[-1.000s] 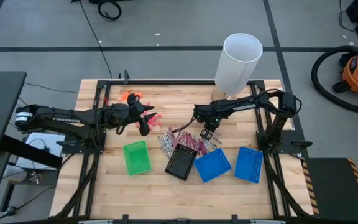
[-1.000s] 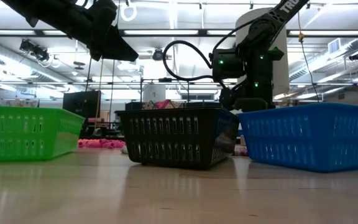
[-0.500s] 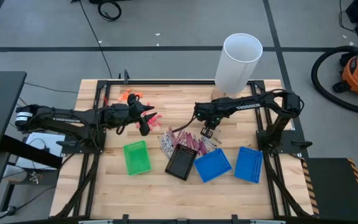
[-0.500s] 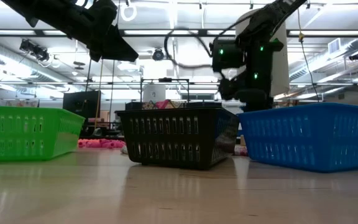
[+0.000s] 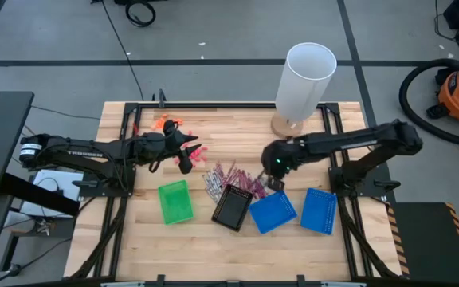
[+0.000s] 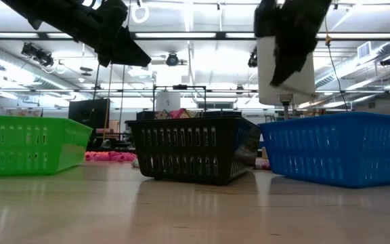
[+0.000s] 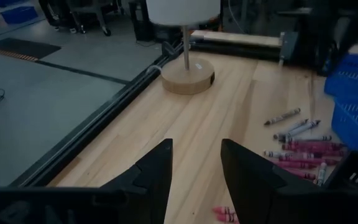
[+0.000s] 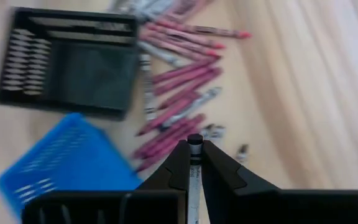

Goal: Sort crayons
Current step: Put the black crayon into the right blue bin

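The right hand (image 5: 275,182) hangs above the bench (image 5: 221,239), over the edge of the crayon pile (image 5: 233,178) and just beside the nearer blue tray (image 5: 272,211). Its fingers (image 8: 178,167) are clenched on a grey crayon (image 8: 194,163), which stands between them with its dark tip poking past the fingertips. In the low view this arm shows only as a dark shape high up, in front of the white lamp (image 6: 286,71).

The pile lies in the middle of the bench: pink-magenta and grey sticks strewn loosely, touching and crossing one another, just behind the black tray (image 5: 232,208). Seen from the right wrist, the pink ones fan out between the black tray and the blue one, with a few grey ones among them. None can be made out in any tray, though the tray floors are poorly seen from the level view.

The left hand (image 5: 188,153) waits above the bench near its left rear part, well apart from the pile, released, its two fingers (image 7: 156,177) standing apart with bare wood between them. A pink bit (image 7: 226,215) lies on the wood just ahead of them.

Four trays sit along the front: green (image 5: 174,201), black, blue, and a second blue tray (image 5: 319,210) farthest right. Orange bits (image 5: 166,123) lie near the rear left corner.
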Controlling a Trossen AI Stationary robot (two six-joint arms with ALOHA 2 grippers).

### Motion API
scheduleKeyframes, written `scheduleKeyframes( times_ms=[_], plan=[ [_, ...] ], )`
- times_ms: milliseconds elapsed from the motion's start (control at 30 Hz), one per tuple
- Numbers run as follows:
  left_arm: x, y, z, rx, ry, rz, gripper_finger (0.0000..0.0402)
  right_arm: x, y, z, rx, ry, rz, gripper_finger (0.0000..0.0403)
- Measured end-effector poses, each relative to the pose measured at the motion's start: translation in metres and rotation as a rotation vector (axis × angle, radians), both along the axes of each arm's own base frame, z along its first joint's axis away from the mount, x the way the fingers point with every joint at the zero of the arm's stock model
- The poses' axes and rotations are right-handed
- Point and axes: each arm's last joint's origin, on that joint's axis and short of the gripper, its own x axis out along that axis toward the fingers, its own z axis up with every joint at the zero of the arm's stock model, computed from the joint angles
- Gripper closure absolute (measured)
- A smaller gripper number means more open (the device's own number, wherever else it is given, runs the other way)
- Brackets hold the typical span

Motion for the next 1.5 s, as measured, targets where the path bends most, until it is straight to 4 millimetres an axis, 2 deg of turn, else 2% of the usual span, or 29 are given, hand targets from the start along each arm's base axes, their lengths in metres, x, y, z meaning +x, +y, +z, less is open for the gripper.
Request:
scheduleKeyframes(
  times_ms=[133,300,500,733,1300,1500],
  plan=[
    [0.002,0.000,0.011,0.046,-0.093,-0.008,0.0253,-0.012,0.021,0.004,0.038,0.021,0.008,0.0372],
    [0.003,0.000,0.016,0.040,-0.161,-0.005,0.0253,-0.029,0.043,-0.008,0.067,0.154,-0.011,0.0372],
    [0.004,0.000,0.020,0.043,-0.199,-0.004,0.0253,-0.043,0.063,-0.018,0.076,0.227,-0.032,0.0372],
    [0.004,0.000,0.021,0.044,-0.207,-0.004,0.0253,-0.059,0.075,-0.035,0.081,0.322,-0.077,0.0372],
    [0.004,0.000,0.021,0.031,-0.213,-0.003,0.0253,-0.095,0.105,-0.038,0.050,0.474,-0.144,0.0372],
    [0.004,0.000,0.021,0.029,-0.214,-0.003,0.0253,-0.111,0.108,-0.061,0.057,0.579,-0.141,0.0372]
  ],
)
